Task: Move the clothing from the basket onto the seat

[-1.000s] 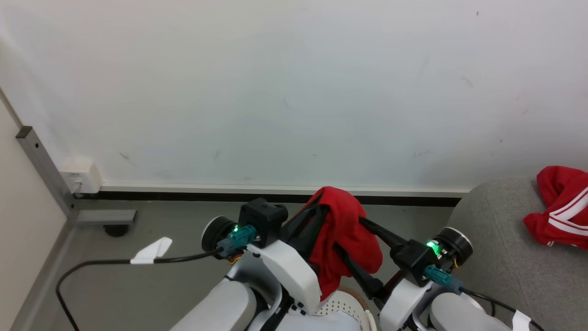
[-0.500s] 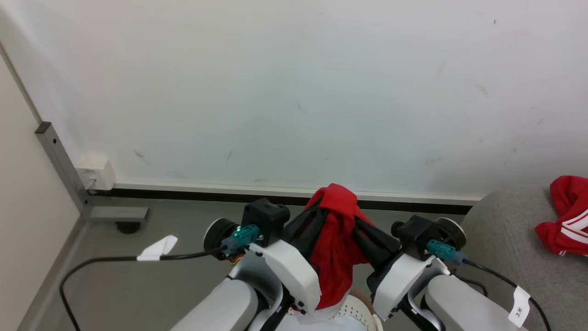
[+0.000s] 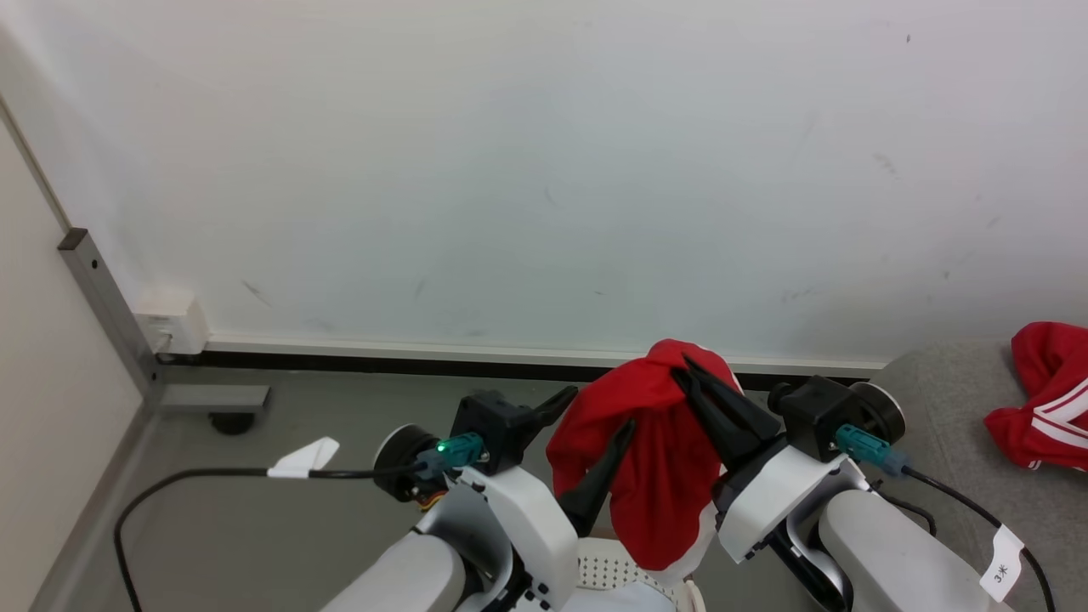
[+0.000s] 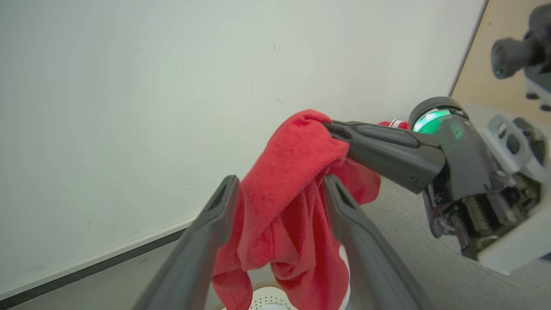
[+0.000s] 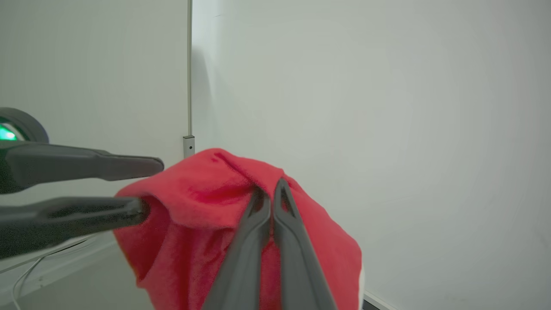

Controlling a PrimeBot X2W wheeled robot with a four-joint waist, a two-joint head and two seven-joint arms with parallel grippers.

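A red piece of clothing (image 3: 663,463) hangs in the air above the basket (image 3: 614,568), whose perforated white rim peeks out at the bottom. My right gripper (image 3: 682,371) is shut on the cloth's top fold; the right wrist view has its fingers (image 5: 269,189) pinched together on the red cloth (image 5: 193,198). My left gripper (image 3: 595,414) is open, its fingers spread on either side of the hanging cloth (image 4: 284,202). Another red garment with white stripes (image 3: 1044,395) lies on the grey seat (image 3: 935,433) at the right.
A white wall with a dark baseboard (image 3: 382,364) stands close ahead. A grey metal post with a foot (image 3: 208,398) and a wall socket box (image 3: 174,325) are at the left. A black cable with a white tag (image 3: 302,459) hangs from my left wrist camera.
My right gripper has shut on the red cloth and my left gripper has opened. The cloth has shifted right toward the seat. The head view has shifted slightly.
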